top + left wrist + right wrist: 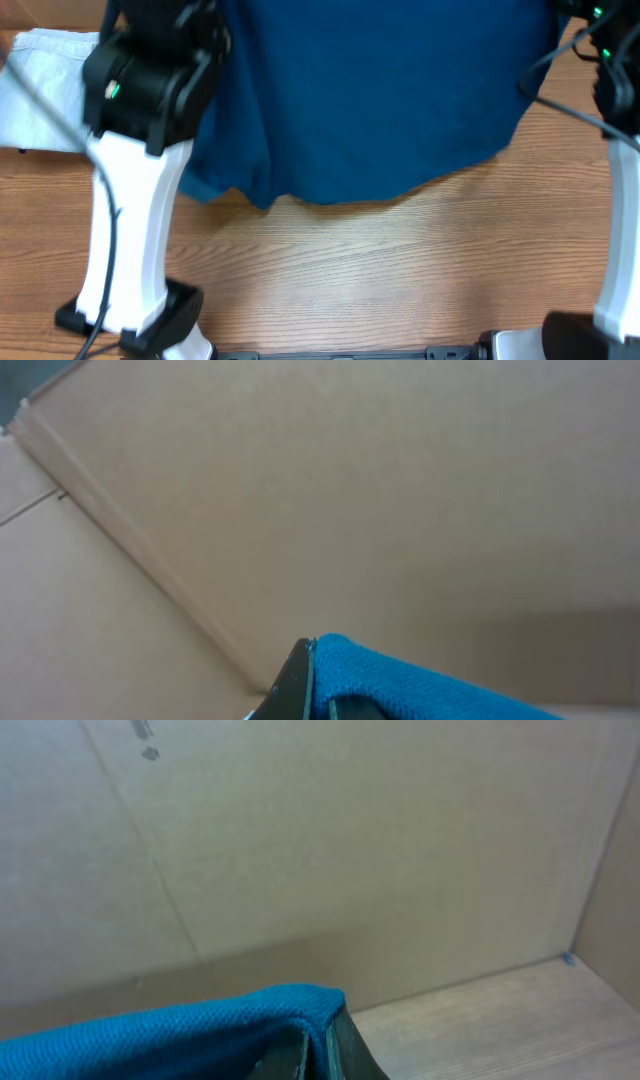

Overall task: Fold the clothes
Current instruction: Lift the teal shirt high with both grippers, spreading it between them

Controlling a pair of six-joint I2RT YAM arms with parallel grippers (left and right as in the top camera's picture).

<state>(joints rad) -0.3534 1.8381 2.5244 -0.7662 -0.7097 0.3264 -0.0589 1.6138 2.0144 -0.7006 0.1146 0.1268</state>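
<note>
My left end effector (pixel 322 698) is pinching a fold of the teal polo shirt (pixel 380 100), and the right end effector (pixel 318 1042) does likewise, with cloth bunched over its fingers (pixel 350 1045). Two dark marks (pixel 145 740) on the tan panel (pixel 400 840) behind are too small to read. Overhead, the shirt's upper part is cut off by the frame edge — no collar in sight — and my left arm (pixel 130 200) hides part of the pale jeans (pixel 40 90). From the hem forward, the wooden counter (pixel 400 270) gives open room.
</note>
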